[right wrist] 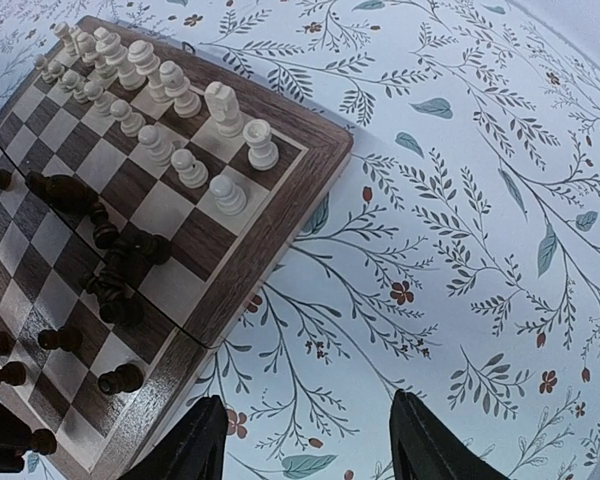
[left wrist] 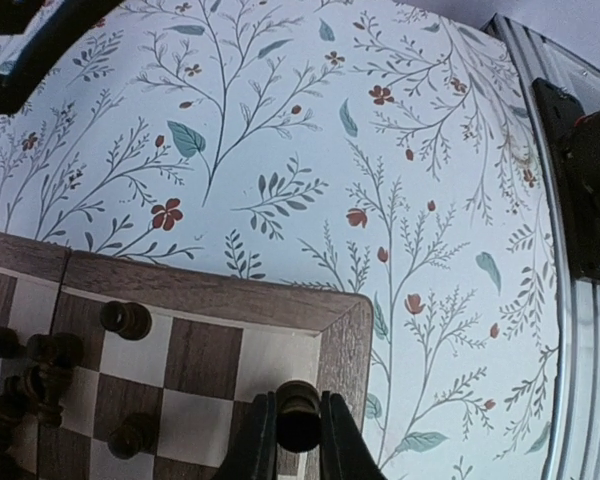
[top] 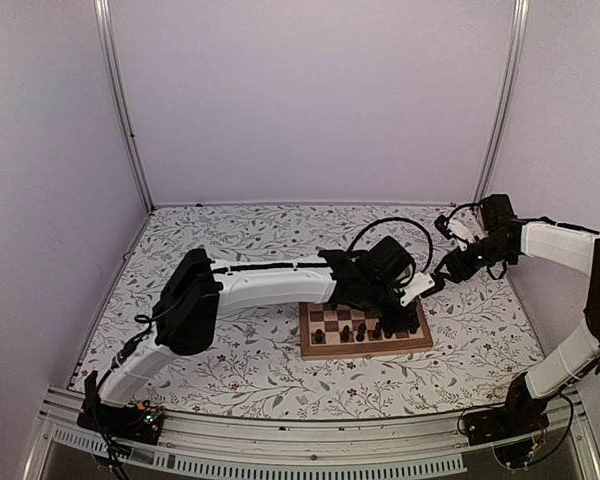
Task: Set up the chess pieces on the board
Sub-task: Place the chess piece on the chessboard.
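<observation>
Left gripper (left wrist: 299, 440) clenched on dark piece (left wrist: 298, 415), held low over square by board (left wrist: 210, 295) right corner, presumably for back-rank placement. Right gripper (right wrist: 305, 440) released, parked over desk (right wrist: 460, 200) right of board, kept clear. Pale pieces (right wrist: 155, 100) ranked in two rows; dark heap (right wrist: 120, 270) left unsorted mid-board.

- A plain pale back wall (top: 310, 100) stands well beyond the left gripper (left wrist: 298, 420) and the right gripper (right wrist: 310, 445).
- The left side wall (top: 40, 200) and the right side wall (top: 570, 120) close in outside each gripper.
- Metal posts (top: 120, 100) run up the back corners.
- A white cloth (top: 240, 240) printed with grey-green sprigs and small red flowers lies directly under the right gripper and spreads around both.
- A ribbed metal rail (top: 310, 437) edges the table nearer than the grippers.
- The light is soft, even and faintly lilac.
</observation>
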